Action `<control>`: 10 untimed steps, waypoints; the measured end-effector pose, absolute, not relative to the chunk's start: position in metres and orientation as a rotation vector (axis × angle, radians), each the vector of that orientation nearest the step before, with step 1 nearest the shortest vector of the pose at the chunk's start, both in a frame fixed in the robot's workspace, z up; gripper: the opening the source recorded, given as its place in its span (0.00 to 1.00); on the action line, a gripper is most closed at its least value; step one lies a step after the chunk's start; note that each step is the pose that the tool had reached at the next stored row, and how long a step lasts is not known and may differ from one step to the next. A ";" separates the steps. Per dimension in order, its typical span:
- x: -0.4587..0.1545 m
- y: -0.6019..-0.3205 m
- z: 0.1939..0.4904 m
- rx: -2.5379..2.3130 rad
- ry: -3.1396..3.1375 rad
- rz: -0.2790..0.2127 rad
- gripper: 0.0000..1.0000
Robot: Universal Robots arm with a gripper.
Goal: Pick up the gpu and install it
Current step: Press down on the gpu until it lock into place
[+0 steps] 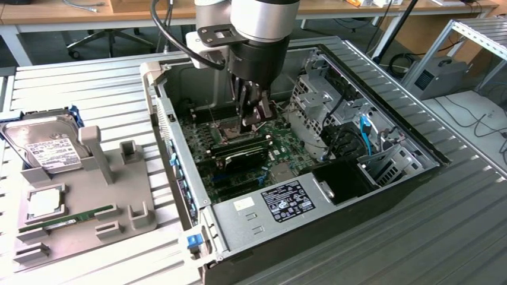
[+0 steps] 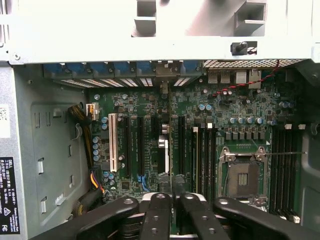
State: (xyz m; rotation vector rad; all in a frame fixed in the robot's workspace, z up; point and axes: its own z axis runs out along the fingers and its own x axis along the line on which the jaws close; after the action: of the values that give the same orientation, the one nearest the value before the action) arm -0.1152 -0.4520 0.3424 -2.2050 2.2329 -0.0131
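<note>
The gpu [image 1: 237, 157] stands on edge in a motherboard slot inside the open computer case [image 1: 262, 221], its black face toward the exterior view's lower side. In the wrist view the gpu [image 2: 168, 145] is seen edge-on, running from the rear brackets toward my fingers. My gripper [image 1: 257, 122] hangs just above the card's far end, its fingers drawn close together. The black finger links [image 2: 157, 215] sit either side of the card's line, with the gripper [image 2: 174, 197] centred over it. Whether the fingers touch the card I cannot tell.
A grey parts holder [image 1: 119, 196] stands at the exterior view's left with a silver hard drive [image 1: 47, 145], a green RAM stick [image 1: 67, 218] and a square silver part [image 1: 45, 202]. Drive cages [image 1: 325, 101] and cables crowd the case's far side. The bare CPU socket [image 2: 245, 175] lies beside the slots.
</note>
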 end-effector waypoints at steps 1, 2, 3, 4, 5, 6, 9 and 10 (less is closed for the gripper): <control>-0.115 -0.452 0.342 -2.205 2.233 -0.013 0.14; -0.115 -0.452 0.342 -2.205 2.233 -0.013 0.11; -0.115 -0.452 0.342 -2.205 2.233 -0.013 0.11; -0.115 -0.452 0.342 -2.205 2.233 -0.013 0.11; -0.115 -0.452 0.342 -2.205 2.233 -0.013 0.11; -0.115 -0.452 0.342 -2.205 2.233 -0.013 0.11; -0.115 -0.451 0.342 -2.205 2.233 -0.013 0.11; -0.115 -0.450 0.342 -2.205 2.233 -0.013 0.11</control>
State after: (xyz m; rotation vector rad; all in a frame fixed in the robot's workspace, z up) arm -0.1152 -0.4503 0.3424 -2.2051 2.2330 -0.0132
